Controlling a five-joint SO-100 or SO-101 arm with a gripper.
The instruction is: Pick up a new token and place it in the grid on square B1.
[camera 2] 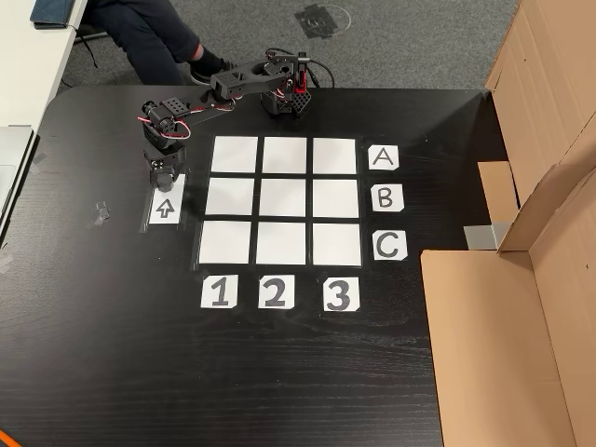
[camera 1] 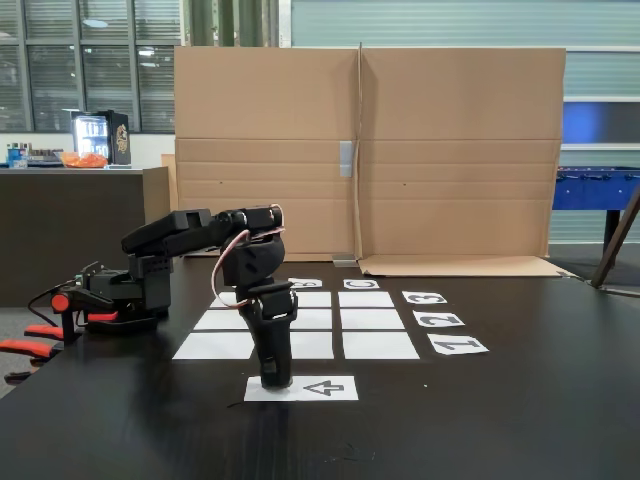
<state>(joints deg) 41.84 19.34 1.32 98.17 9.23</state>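
1. Token: you can't see it; judged hidden under the gripper [camera 2: 164, 179] at the arrow sheet [camera 2: 165, 207].
2. Jaws: clamped; cannot tell if on the token.
3. Step: pickup. Next, lift and carry to square B1 [camera 2: 232, 197], bare in the grid [camera 2: 285, 155].

Black table [camera 1: 520, 400], cardboard screen [camera 1: 450, 150] behind, grey carpet [camera 2: 410, 37], dark windows [camera 1: 90, 60], blue foosball table [camera 1: 595, 188]
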